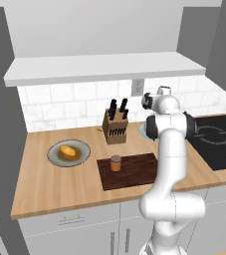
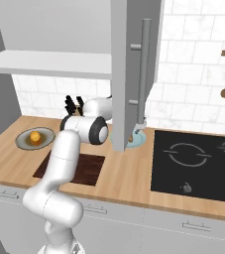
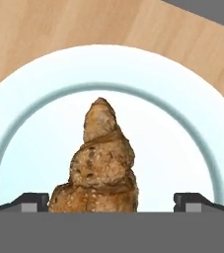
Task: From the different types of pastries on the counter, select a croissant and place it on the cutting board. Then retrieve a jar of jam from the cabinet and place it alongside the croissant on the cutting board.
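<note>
Hand view: croissant (image 3: pixel 102 163) lies on a white plate (image 3: pixel 29 99) with a pale blue ring, one tapered end pointing away from the camera.
Jaws: spread wide, one dark tip (image 3: pixel 32 201) to each side of the croissant, neither touching it; gripper (image 3: pixel 111 202) sits low over the pastry.
Plate: rests on the desk (image 1: pixel 40 174), between the knife block (image 1: pixel 115 125) and the hob (image 1: pixel 219 137).
Board: dark cutting board (image 1: pixel 134 172) lies near the front edge of the desk, left of the plate in the left base view.
Jar: jam jar (image 1: pixel 115 163) stands upright on the board's left part.
Bun: yellow-orange bun (image 1: pixel 68 151) sits on a grey plate (image 1: pixel 55 155) further left.
Shelf: white cabinet (image 1: pixel 104 67) runs above the desk.
</note>
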